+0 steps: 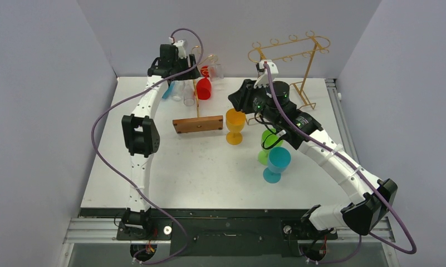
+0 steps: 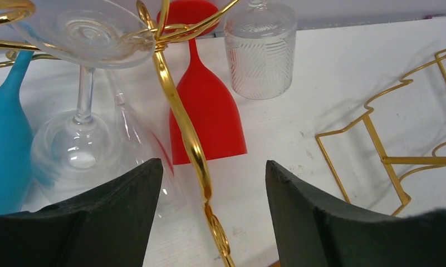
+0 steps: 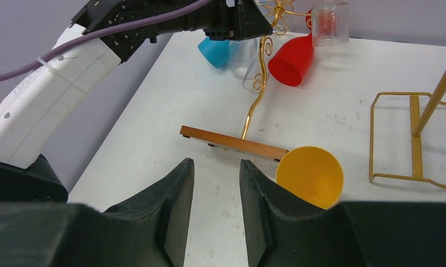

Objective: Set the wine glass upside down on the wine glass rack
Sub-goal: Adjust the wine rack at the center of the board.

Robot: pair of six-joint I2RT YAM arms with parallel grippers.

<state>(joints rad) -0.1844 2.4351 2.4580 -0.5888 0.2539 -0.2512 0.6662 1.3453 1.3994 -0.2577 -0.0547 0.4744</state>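
The wine glass rack, a gold wire tree on a brown wooden base, is tipped over towards the back wall. A red wine glass, a blue one and a clear one hang upside down from its curled arms. My left gripper is open high up at the rack. Its fingers stand on either side of the wavy gold stem without touching it. My right gripper is open by a narrow gap and holds nothing. It hovers over the table beside an upright yellow wine glass.
A green glass and a teal glass are on the table under my right arm. A taller gold frame rack stands at the back right. A ribbed clear glass hangs upside down on the right side of the tree rack.
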